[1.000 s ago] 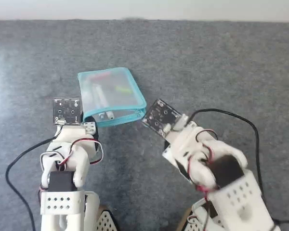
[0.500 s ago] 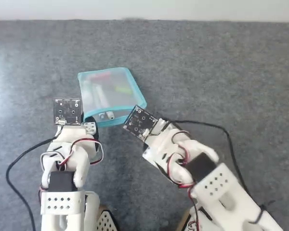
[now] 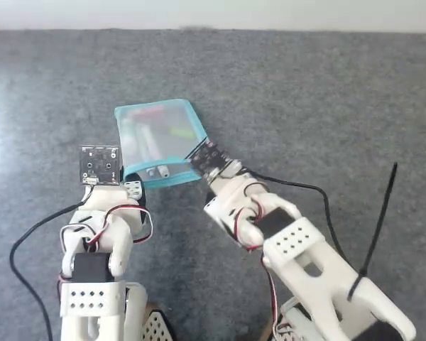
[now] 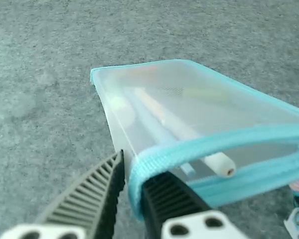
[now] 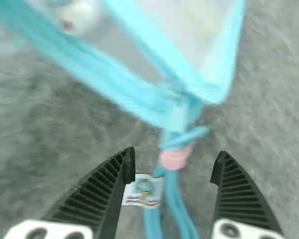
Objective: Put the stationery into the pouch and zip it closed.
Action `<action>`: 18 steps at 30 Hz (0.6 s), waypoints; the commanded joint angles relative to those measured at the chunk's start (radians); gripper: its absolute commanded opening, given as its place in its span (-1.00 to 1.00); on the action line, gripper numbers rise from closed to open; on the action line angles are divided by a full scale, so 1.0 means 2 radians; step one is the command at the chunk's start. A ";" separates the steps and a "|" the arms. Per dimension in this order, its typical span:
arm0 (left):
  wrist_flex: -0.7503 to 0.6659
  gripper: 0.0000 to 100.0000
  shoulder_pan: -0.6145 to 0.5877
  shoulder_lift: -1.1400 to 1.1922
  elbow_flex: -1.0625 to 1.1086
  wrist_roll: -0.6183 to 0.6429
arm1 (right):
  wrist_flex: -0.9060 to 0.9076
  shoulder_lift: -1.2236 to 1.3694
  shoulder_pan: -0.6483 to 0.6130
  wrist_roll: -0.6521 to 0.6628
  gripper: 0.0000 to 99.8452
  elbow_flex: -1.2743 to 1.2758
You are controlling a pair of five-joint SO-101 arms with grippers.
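Observation:
A translucent pouch [image 3: 160, 138] with teal zipper edging lies on the grey table, and pens [image 3: 150, 142] show inside it. Seen from the left wrist, its mouth gapes and a white pen [image 4: 182, 132] points toward the opening. My left gripper [image 4: 132, 191] is shut on the teal zipper edge at the pouch's near left corner [image 3: 131, 186]. My right gripper [image 5: 172, 181] is open at the pouch's near right corner [image 3: 199, 158]. The zipper pull, with its pink bead [image 5: 173, 158] and small paper tag [image 5: 142, 191], hangs between its fingers.
Grey carpet-like table surface [image 3: 319, 99] stretches around the pouch, with a pale wall edge along the far side. A black cable [image 3: 319, 199] trails from the right arm, and a thin black strip [image 3: 380, 213] stands up beside it.
The right arm has swung left and forward, bringing its gripper up to the pouch's right corner. The left arm and the pouch have stayed put.

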 commanded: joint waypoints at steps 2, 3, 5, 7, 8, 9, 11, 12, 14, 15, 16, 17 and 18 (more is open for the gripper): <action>-0.014 -0.98 0.005 -0.009 -0.006 0.003 | -0.030 0.026 0.025 -0.005 -0.50 -0.015; -0.014 -0.98 0.005 -0.009 -0.006 0.003 | -0.028 0.030 0.024 -0.005 -0.50 -0.018; -0.014 -0.98 0.005 -0.009 -0.006 0.003 | -0.027 0.037 0.023 -0.005 -0.50 -0.025; -0.014 -0.98 0.005 -0.009 -0.006 0.003 | -0.031 0.046 0.023 -0.005 -0.50 -0.028; -0.014 -0.98 0.005 -0.009 -0.006 0.003 | -0.032 0.050 0.023 -0.005 -0.50 -0.028; -0.014 -0.98 0.005 -0.009 -0.006 0.003 | -0.036 0.056 0.023 -0.005 -0.50 -0.028; -0.014 -0.98 0.005 -0.009 -0.006 0.003 | -0.046 0.067 0.022 -0.005 -0.50 -0.030; -0.014 -0.98 0.005 -0.009 -0.006 0.003 | -0.052 0.072 0.022 -0.005 -0.50 -0.031; -0.014 -0.98 0.005 -0.008 -0.005 0.003 | -0.058 0.080 0.022 -0.005 -0.50 -0.035; -0.014 -0.98 0.005 -0.008 -0.005 0.003 | -0.057 0.085 0.022 -0.005 -0.50 -0.041; -0.014 -0.98 0.005 -0.008 -0.005 0.003 | -0.056 0.088 0.023 -0.006 -0.50 -0.045; -0.014 -0.98 0.005 -0.008 -0.005 0.003 | -0.056 0.090 0.024 -0.012 -0.50 -0.051; -0.014 -0.98 0.006 -0.008 -0.005 0.003 | -0.057 0.092 0.025 -0.022 -0.50 -0.055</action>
